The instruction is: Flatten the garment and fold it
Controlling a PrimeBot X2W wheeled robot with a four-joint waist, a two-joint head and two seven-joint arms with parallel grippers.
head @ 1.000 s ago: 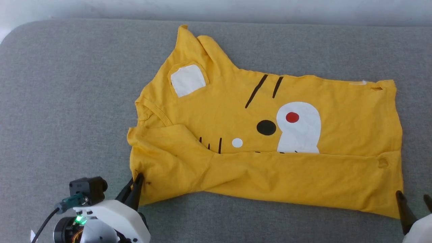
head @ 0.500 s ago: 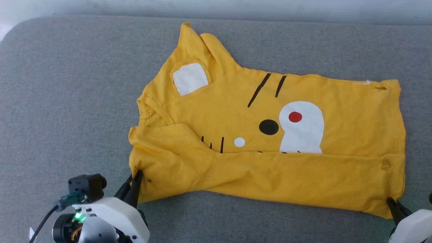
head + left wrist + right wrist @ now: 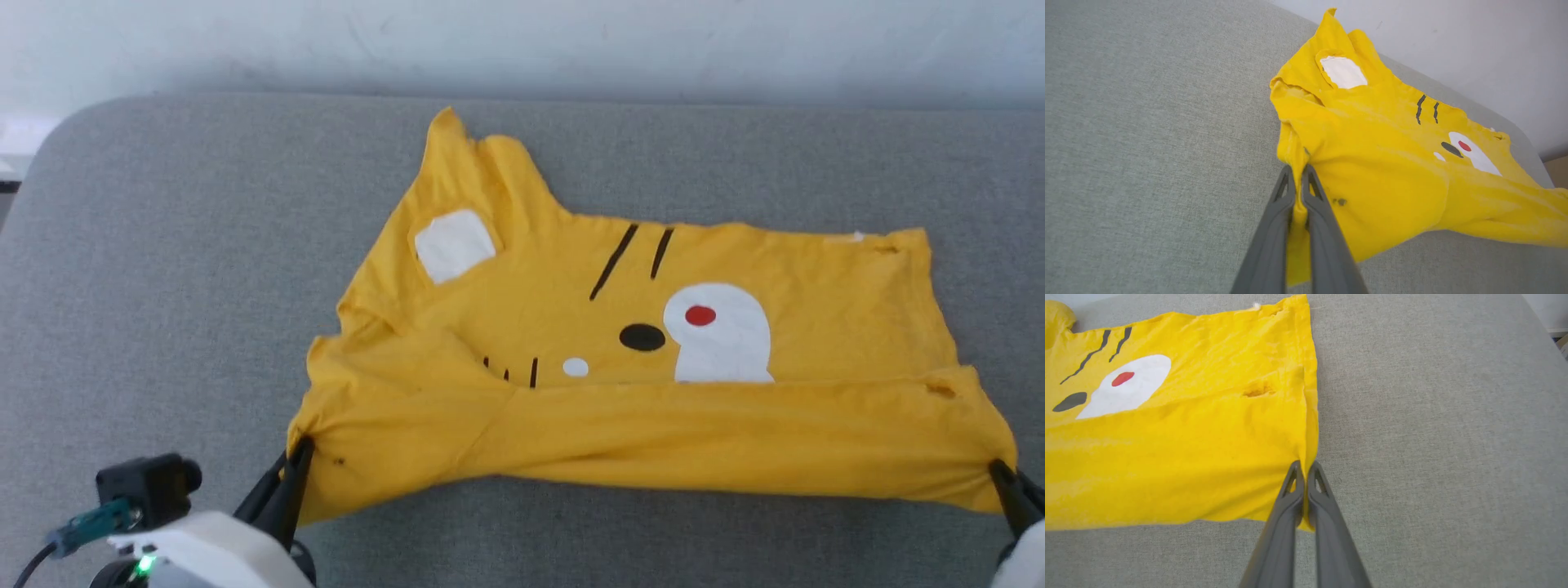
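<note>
**Q:** Where is the garment (image 3: 653,359) lying relative to the claws?

**A:** It is lying spread on the grey padded surface (image 3: 163,286), print side up, extending away from the robot. Its long axis is running left to right, with the collar end toward the left gripper (image 3: 299,451) and the hem end toward the right gripper (image 3: 999,472).

**Q:** What are the claws holding?

**A:** Each is pinching one near corner, jaws closed narrow on yellow cloth. The folded band (image 3: 694,433) between them is stretching taut and appears to be lifting slightly off the surface.

**Q:** Which arm is nearer?

**A:** Neither. Both are gripping the near edge, one at each end, so in my judgement the coming move is depending on both arms travelling together.

**Q:** What is obscured?

**A:** The band is covering the lower part of the white patch (image 3: 718,335) and probably the near sleeve. How many layers each claw is pinching cannot be told. The right gripper's body is running off the head view's corner.
</note>
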